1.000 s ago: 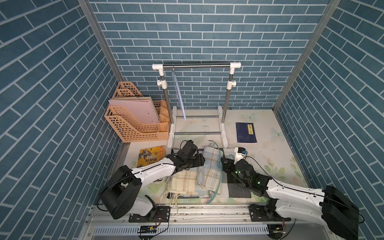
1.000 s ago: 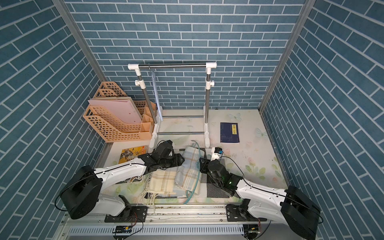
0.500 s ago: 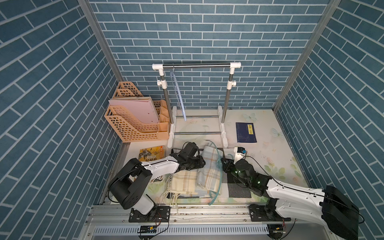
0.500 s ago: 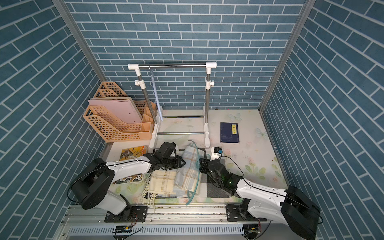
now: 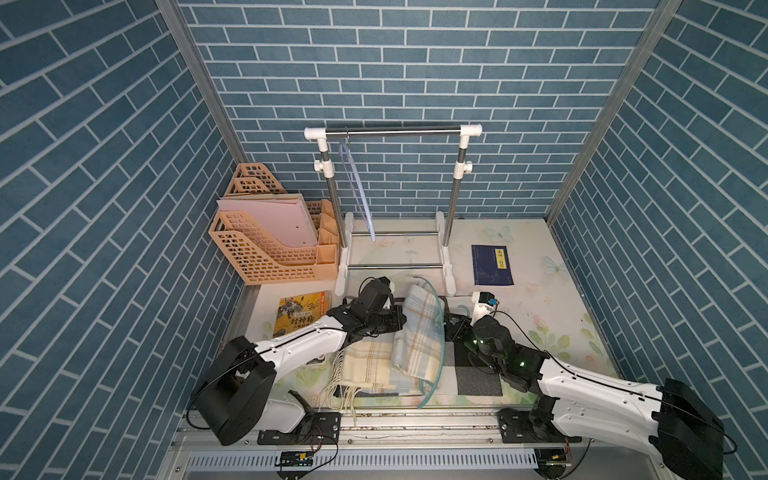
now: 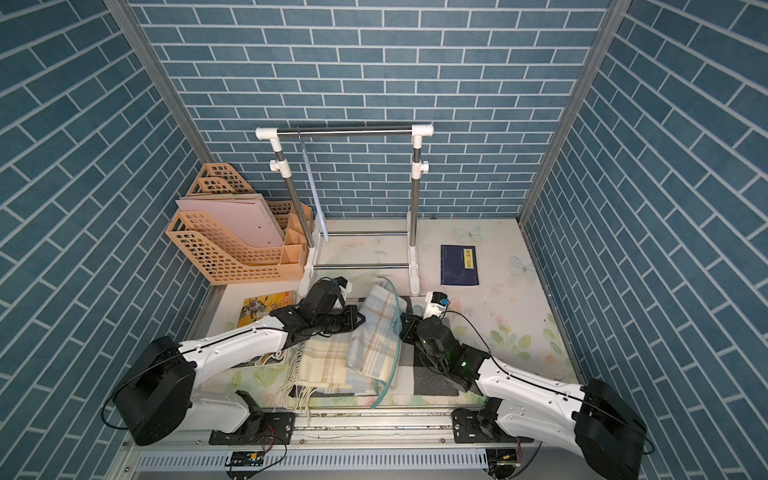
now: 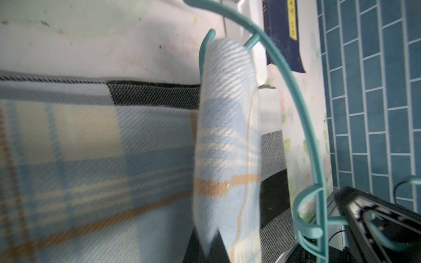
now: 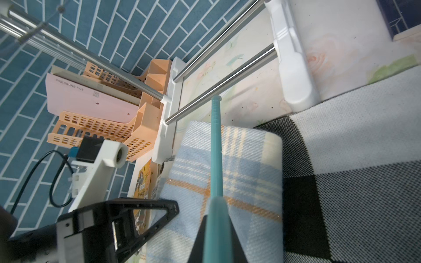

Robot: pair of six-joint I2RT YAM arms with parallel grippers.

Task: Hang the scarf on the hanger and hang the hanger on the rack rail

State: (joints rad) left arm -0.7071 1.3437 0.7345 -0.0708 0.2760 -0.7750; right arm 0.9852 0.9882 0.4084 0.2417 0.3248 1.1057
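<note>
The scarf (image 5: pixel 419 336) lies on the mat (image 5: pixel 478 378) before the rack (image 5: pixel 395 132) (hanger (image 8: pixel 216 148) in its fold); file tray (image 5: pixel 266 257) left; book (image 5: pixel 492 266) right.

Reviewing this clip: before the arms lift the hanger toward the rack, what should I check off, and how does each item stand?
1. Left gripper shut on the scarf: ok, a fold is pinched.
2. Right gripper shut on the hanger: ok.
3. Scarf folded over the hanger's bar: ok.
4. Scarf off the table: not ok, the fringe end lies flat.
5. Room on the rail: ok, only a clear hanger hangs there.
</note>
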